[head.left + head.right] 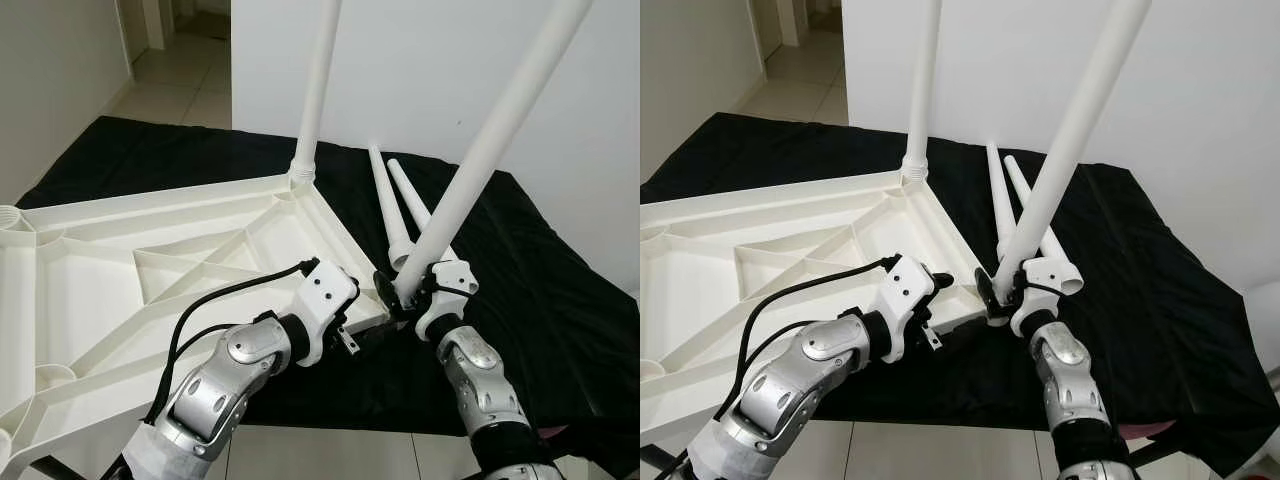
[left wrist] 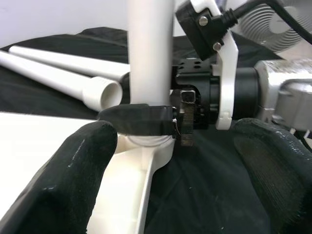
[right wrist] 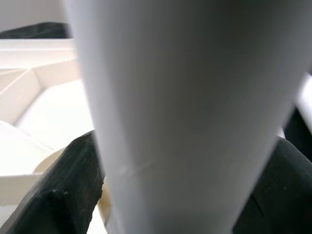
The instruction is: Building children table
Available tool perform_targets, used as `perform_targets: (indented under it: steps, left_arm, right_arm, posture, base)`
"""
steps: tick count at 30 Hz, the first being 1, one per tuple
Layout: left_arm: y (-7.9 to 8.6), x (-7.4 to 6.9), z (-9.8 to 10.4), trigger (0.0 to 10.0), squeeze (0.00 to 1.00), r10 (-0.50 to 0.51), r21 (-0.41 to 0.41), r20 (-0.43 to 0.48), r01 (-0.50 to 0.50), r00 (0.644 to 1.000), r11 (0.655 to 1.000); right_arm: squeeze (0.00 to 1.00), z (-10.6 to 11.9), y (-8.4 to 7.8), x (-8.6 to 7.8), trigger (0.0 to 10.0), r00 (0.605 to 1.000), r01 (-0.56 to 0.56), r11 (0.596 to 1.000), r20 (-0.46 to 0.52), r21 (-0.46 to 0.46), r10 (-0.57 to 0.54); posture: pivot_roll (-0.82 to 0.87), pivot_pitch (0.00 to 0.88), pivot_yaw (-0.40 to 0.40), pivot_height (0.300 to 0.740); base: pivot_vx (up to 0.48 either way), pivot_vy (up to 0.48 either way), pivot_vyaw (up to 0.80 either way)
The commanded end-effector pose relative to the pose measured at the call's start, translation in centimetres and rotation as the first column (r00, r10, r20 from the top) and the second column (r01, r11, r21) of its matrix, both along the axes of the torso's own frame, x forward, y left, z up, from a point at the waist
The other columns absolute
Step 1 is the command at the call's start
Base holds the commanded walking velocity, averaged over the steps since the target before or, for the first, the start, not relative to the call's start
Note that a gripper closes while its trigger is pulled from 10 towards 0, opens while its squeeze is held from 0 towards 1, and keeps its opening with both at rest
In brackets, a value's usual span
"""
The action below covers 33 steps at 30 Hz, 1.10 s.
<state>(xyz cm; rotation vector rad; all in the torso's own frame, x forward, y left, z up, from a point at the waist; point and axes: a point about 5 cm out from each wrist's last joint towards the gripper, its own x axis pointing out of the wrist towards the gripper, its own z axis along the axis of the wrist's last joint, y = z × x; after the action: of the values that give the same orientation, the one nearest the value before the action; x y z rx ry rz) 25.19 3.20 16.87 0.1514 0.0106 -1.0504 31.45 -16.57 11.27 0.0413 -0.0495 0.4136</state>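
Left eye view: nearest the camera, the two silver arms are seen reaching forward to the near right corner of the tabletop [image 1: 130,300], which lies upside down, ribs up, partly on a black cloth [image 1: 540,290]. The right gripper [image 1: 403,290] is clenched on the lower end of a long white leg [image 1: 480,160]; in the right wrist view that leg is seen pinched between the two black fingers [image 3: 63,195]. The leg's foot is held at the corner socket, and in the left wrist view its end appears to sit just on the socket's rim, though how deep it has gone cannot be told. Its long axis is tilted, leaning up and away to the right, so it is not yet square to the tabletop. The left gripper [image 2: 165,161] is held just beside that same corner, its fingers spread apart and grasping nothing, with the leg's foot straight ahead of it.

The coming move is judged to turn on this tilt: the leg would have to be brought upright over the socket before it can be seated, and the right arm, already gripping it, is the nearer one.

Farther off, two spare legs [image 1: 395,205] lie side by side on the cloth. At the far corner a fitted leg [image 1: 318,90] stands upright in its socket.
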Motion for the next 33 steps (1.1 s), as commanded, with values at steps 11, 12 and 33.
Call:
perform_targets:
  steps: [11,12,33]
  left_arm:
    - [-0.2,0.1,0.4,10.0,0.0,-0.017,0.012,0.014,0.017,1.0,1.0]
    - [-0.2,0.1,0.4,10.0,0.0,-0.017,0.012,0.014,0.016,1.0,1.0]
    - [-0.2,0.1,0.5,10.0,0.0,-0.016,0.01,0.016,0.016,1.0,1.0]
  right_arm:
    - [0.0,1.0,0.3,2.1,10.0,0.966,-0.258,0.958,-0.006,-0.124,0.26]
    - [0.0,1.1,0.3,2.2,8.9,0.962,-0.273,0.953,-0.01,-0.128,0.274]
    - [0.0,-0.7,-0.8,1.8,10.0,0.947,-0.316,0.945,-0.084,-0.086,0.309]
  posture:
    - [0.02,0.0,-0.11,0.74]
    - [0.02,0.0,-0.112,0.74]
    - [0.01,0.0,-0.111,0.74]
  base:
    - [0.0,0.0,0.0]
    - [0.0,0.0,0.0]
    - [0.0,0.0,0.0]
